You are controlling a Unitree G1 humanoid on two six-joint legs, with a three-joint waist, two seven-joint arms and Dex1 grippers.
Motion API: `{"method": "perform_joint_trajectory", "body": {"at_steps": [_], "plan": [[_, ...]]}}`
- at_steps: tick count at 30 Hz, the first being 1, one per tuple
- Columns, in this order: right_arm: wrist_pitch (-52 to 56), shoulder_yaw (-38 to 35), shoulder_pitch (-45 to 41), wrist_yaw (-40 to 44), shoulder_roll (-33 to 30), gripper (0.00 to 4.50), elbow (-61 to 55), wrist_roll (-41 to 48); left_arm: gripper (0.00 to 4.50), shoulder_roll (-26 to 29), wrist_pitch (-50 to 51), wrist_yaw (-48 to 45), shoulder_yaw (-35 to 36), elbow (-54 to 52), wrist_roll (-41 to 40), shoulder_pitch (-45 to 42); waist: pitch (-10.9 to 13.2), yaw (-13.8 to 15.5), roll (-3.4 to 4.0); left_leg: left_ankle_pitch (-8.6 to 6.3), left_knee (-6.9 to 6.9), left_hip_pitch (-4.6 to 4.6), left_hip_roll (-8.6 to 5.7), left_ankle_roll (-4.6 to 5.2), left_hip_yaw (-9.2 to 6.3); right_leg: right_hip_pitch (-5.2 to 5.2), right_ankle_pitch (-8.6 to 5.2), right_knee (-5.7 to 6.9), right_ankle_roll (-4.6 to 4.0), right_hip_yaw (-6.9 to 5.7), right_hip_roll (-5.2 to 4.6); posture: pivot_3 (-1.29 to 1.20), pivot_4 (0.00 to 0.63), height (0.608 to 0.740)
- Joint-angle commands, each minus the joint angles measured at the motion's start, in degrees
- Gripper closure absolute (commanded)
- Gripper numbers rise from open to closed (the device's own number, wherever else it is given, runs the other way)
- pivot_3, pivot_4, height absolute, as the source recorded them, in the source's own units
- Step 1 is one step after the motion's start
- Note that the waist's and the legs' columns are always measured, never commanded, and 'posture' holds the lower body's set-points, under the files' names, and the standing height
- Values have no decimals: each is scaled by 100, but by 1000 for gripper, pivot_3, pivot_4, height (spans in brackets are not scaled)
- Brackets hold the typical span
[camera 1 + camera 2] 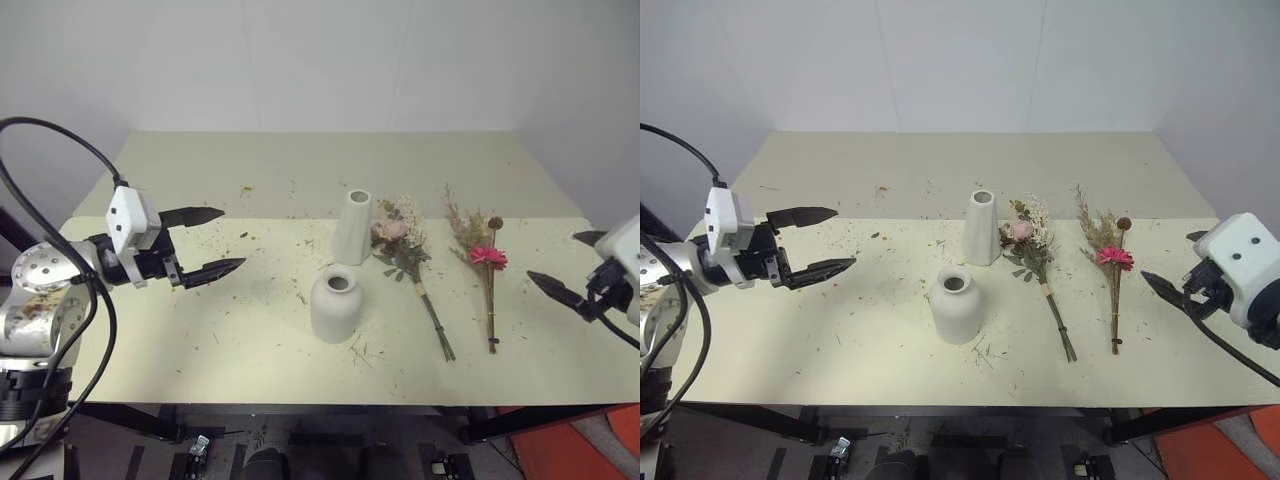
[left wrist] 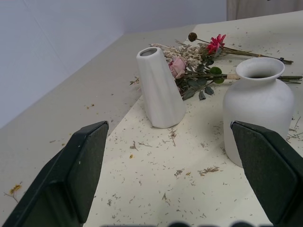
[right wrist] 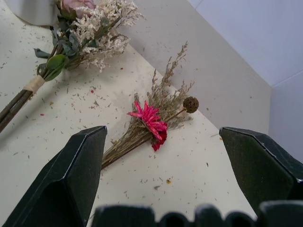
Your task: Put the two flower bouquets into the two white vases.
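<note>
Two white vases stand mid-table: a tall slim cone vase (image 1: 352, 228) and, nearer to me, a shorter round-shouldered vase (image 1: 335, 306). Right of the cone vase lies the pink-rose bouquet (image 1: 400, 245), stems pointing toward me. Further right lies the wispy beige bouquet with a magenta daisy (image 1: 482, 255), which the right wrist view has straight ahead (image 3: 149, 120). My left gripper (image 1: 232, 238) hovers open and empty over the table's left side, pointing toward the vases. Above the right edge my right gripper (image 1: 553, 256) hangs open, empty, right of the daisy bouquet.
The cream table top (image 1: 230, 340) is strewn with small dried flower crumbs, thickest around the vases. A white wall stands behind the far edge. A black cable (image 1: 60, 140) loops over my left arm.
</note>
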Motion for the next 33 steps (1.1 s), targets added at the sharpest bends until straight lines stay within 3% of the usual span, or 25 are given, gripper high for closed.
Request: {"method": "perform_joint_trajectory", "body": {"at_steps": [1, 6, 13, 18, 20, 26, 33], "plan": [[41, -127, -130, -93, 6, 0, -92, 51, 13, 44, -113, -9, 62, -30, 8, -95, 0, -4, 0, 0, 0, 0, 0, 0, 0, 0, 0, 0, 0, 0, 1, 0, 150, 740], [1056, -57, -495, -296, -103, 0, -63, 305, 13, 32, -103, -26, 50, -45, -10, -98, 0, -22, -1, 0, 0, 1, 2, 0, 0, 0, 2, 0, -4, 3, 3, 0, 150, 740], [522, 114, -374, 82, -247, 0, 34, 183, 13, 81, -25, -30, 155, -133, -109, 14, 0, -7, -1, 0, -1, -4, 4, 1, 0, -1, 2, -8, -4, 1, 6, 0, 150, 740], [841, 187, -590, -13, -299, 0, 113, 250, 13, 92, -16, -3, 177, -168, -131, 40, 1, -7, -1, 0, -1, -4, 5, 1, 0, -1, 3, -8, -4, 0, 6, 0, 150, 740], [1734, 602, -1085, -192, -547, 0, 331, 346, 13, 84, -23, 9, 160, -163, -126, 25, 1, -34, -1, 0, 0, -3, 5, 0, 0, -1, 4, -8, -6, 0, 6, 0, 150, 740], [3639, 1789, -2894, -1031, -161, 0, 1039, 400, 13, -52, 10, -1, -62, -185, -140, -227, 2, -52, -6, 0, -5, -1, 23, 1, -2, -5, 17, -14, -29, 3, 31, 0, 150, 740], [4727, 2185, -4098, -1967, 930, 0, 1989, 226, 13, -191, 19, -171, -385, -132, -160, -682, -1, -5, -4, 1, 12, -88, 22, 1, -3, -88, 26, 1, -33, 5, 30, 0, 150, 740]]}}
